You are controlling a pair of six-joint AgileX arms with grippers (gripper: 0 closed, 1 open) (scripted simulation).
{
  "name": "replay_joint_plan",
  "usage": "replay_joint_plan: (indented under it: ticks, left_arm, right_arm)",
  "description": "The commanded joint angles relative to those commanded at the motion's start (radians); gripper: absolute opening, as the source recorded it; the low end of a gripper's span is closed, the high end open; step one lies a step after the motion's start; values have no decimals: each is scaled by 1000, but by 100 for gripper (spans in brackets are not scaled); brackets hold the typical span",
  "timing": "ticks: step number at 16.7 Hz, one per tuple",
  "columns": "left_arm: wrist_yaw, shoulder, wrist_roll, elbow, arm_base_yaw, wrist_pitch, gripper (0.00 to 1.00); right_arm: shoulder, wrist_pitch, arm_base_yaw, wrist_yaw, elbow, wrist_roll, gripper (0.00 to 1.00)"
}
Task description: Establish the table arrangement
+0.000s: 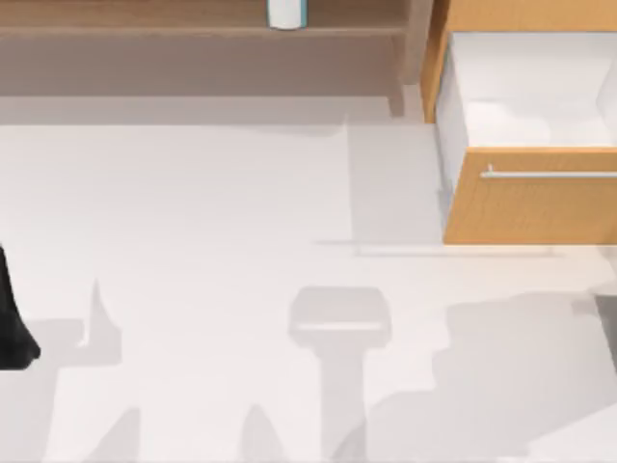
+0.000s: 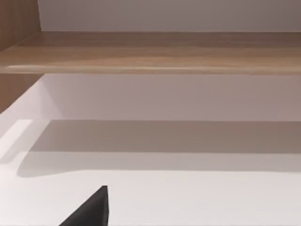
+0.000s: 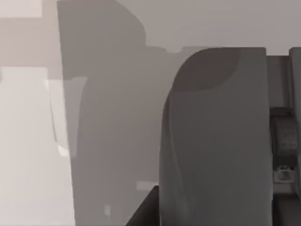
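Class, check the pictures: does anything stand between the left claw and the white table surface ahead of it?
Nothing visible does. The left claw sits at the table's left edge, and bare white surface runs from it to the wooden shelf.

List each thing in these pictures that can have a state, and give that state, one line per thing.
Drawer of the orange cabinet: pulled open, inside looks white and bare.
Brown shelf: a white container stands upright on it.
Table: bare white top, crossed by shadows.
Left gripper: low over the table at its left edge, facing the shelf.
Right gripper: grey part at the table's right edge.
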Motion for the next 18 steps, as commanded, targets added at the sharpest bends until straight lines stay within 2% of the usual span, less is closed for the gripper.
replay_joint_plan:
  ticks: [1, 14, 18]
  left_arm:
    - [0, 0, 0, 0, 0, 0, 100]
    - [0, 0, 0, 0, 0, 0, 100]
    - [0, 0, 0, 0, 0, 0, 100]
  right_arm:
    - [0, 0, 0, 0, 0, 0, 0]
    - [0, 0, 0, 0, 0, 0, 98]
    - [0, 0, 0, 0, 0, 0, 100]
